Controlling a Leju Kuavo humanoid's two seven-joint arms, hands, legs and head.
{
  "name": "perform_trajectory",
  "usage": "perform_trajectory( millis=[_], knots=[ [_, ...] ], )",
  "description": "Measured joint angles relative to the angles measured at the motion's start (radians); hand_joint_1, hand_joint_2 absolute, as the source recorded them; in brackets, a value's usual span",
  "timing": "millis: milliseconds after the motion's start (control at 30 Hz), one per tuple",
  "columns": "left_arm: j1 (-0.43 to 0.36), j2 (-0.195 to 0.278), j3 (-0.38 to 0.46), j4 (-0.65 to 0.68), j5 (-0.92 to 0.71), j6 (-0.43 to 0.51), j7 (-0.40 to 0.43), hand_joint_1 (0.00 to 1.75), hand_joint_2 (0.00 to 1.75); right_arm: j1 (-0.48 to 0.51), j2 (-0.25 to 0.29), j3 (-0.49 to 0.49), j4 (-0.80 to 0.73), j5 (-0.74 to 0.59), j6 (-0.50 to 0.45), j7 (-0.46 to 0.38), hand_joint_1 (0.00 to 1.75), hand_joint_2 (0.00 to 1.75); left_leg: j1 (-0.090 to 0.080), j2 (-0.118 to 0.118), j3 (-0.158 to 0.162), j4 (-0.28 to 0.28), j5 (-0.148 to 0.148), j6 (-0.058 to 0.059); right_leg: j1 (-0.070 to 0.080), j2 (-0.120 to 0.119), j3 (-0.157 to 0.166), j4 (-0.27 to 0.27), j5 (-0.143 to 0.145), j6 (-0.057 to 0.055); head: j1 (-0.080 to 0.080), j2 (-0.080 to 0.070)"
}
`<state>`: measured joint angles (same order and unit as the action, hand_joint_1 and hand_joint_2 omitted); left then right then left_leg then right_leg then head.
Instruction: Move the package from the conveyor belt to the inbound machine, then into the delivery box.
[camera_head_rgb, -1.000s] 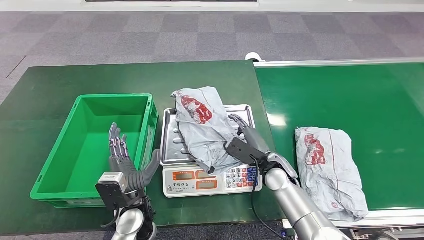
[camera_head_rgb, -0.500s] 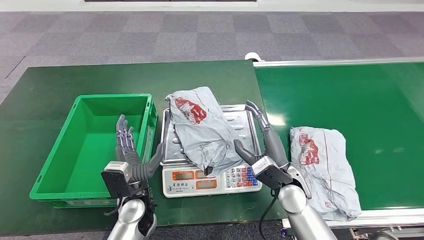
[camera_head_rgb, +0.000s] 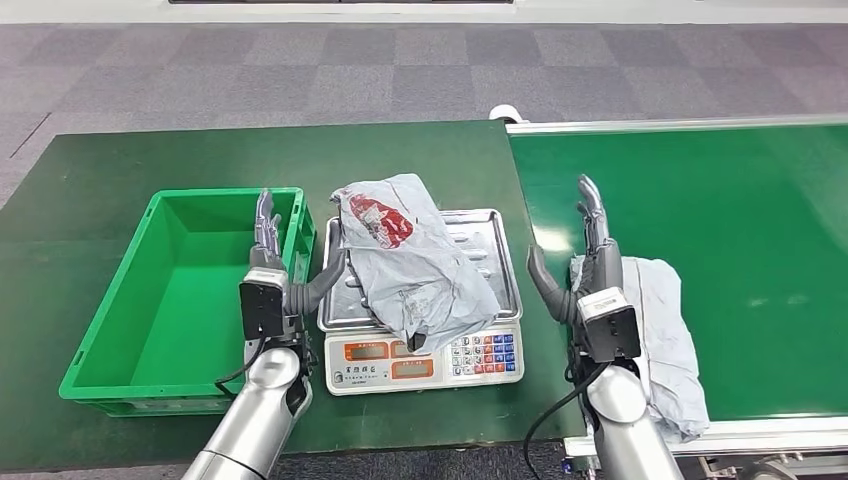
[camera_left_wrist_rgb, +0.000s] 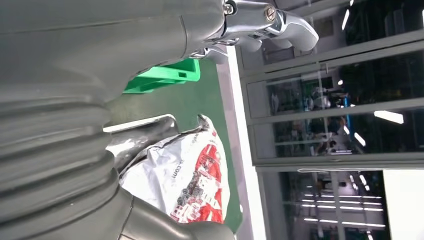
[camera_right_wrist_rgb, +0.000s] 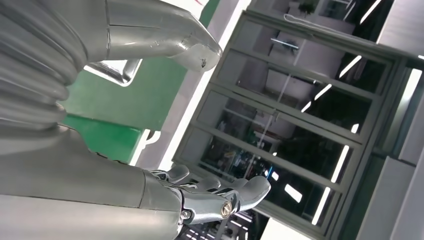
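From the head view, a grey package (camera_head_rgb: 410, 262) with a red print lies crumpled on the steel tray of the scale (camera_head_rgb: 420, 345), its lower edge drooping over the tray's front and covering part of the display panel. The left hand (camera_head_rgb: 272, 270) stands upright between the green crate (camera_head_rgb: 120, 370) and the scale, fingers extended and apart, thumb reaching toward the tray edge, holding nothing. The right hand (camera_head_rgb: 585, 265) is raised at the seam of table and conveyor belt (camera_head_rgb: 760, 220), fingers straight up, thumb spread, empty. It and its wrist hide much of a second package (camera_head_rgb: 672, 345) lying on the belt behind it.

In the left wrist view, the hand's grey cover blocks most of the frame; the package's red print (camera_left_wrist_rgb: 200, 190), a tray corner and a sliver of crate show past it.

In the right wrist view, the thumb and fingers (camera_right_wrist_rgb: 240, 192) are parted with nothing between them; a tray corner (camera_right_wrist_rgb: 117, 70) peeks out.
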<state>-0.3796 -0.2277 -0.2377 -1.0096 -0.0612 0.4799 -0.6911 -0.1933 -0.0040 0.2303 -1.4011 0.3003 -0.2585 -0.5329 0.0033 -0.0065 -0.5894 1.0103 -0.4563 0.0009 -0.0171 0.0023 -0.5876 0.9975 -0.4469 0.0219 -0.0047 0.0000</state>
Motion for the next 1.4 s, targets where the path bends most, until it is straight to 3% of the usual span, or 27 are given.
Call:
perform_trajectory(
  millis=[467,1400],
  knots=[
    [-0.028,0.000,0.000,0.071,-0.001,0.001,-0.005,0.00,1.75,0.000,0.013,-0.017,0.000,0.001,-0.002,0.000,0.00,1.75,0.000,0.000,0.000,0.000,0.000,0.000,0.000,0.000,0.000,0.000,0.000,0.000,0.000,0.000],
    [-0.036,0.000,0.000,0.092,-0.001,0.001,-0.006,0.00,1.75,0.000,0.013,-0.019,0.000,0.001,-0.002,0.000,0.00,1.75,0.000,0.000,-0.001,0.000,0.000,0.000,0.000,0.000,0.000,0.000,0.000,0.000,0.000,0.000]
  ],
)
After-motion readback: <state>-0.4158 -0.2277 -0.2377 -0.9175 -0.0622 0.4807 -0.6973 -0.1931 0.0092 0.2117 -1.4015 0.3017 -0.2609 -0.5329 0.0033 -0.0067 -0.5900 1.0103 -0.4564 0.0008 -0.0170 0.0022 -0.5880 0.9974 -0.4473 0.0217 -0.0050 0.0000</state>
